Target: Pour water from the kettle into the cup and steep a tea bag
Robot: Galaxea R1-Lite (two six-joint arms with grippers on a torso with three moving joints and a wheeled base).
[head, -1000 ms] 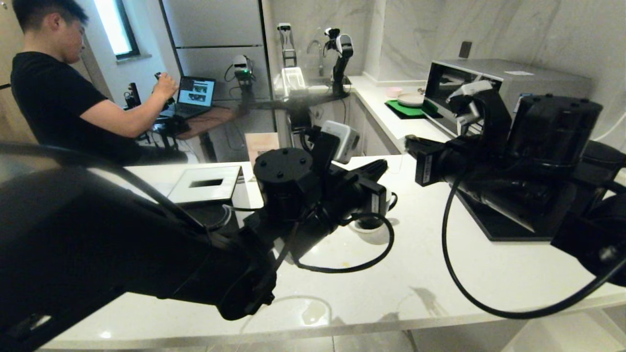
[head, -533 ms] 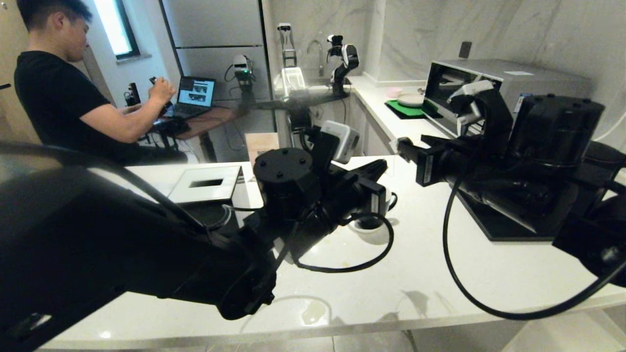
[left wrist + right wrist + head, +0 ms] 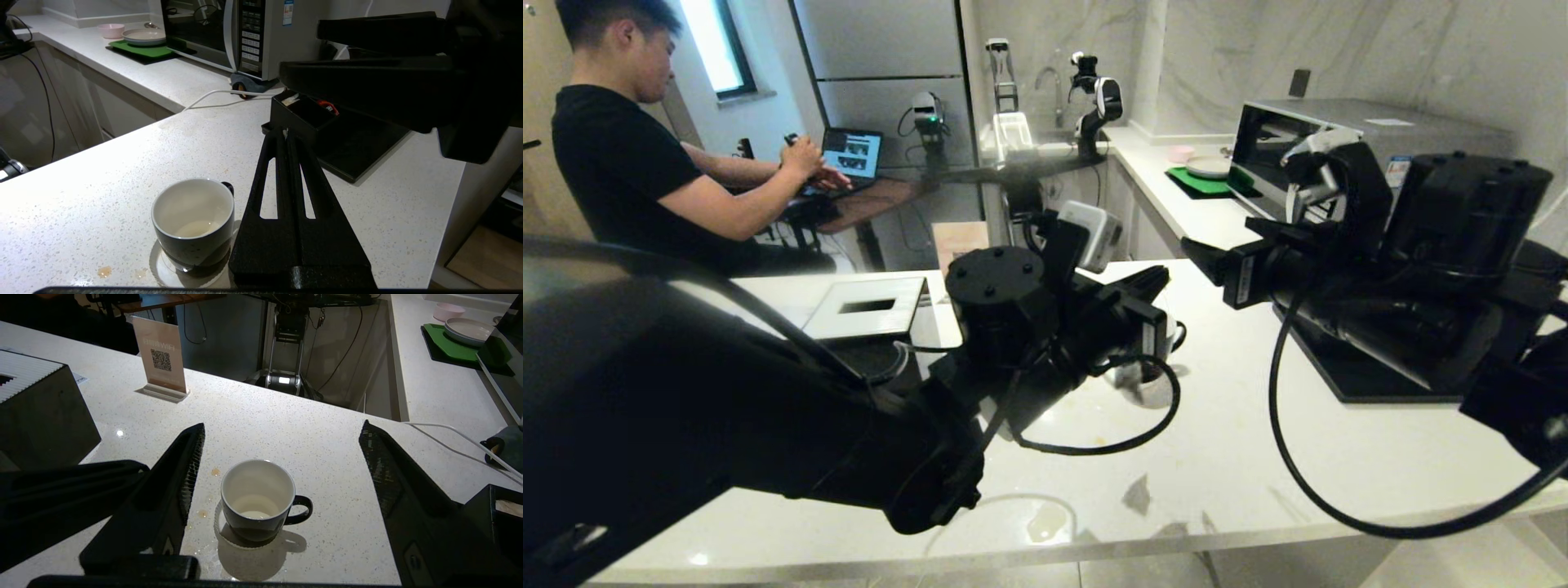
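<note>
While the head view hides most of the cup behind the left arm, both wrist views show it on a white coaster mid-counter. Beside it, the left gripper is pressed together on the tea bag's string. Right gripper hangs spread wide above, empty.

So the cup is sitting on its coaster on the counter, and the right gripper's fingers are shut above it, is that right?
Not quite. The cup does sit on its coaster on the counter, but the right gripper has its fingers spread wide open above it, as the right wrist view shows.
</note>
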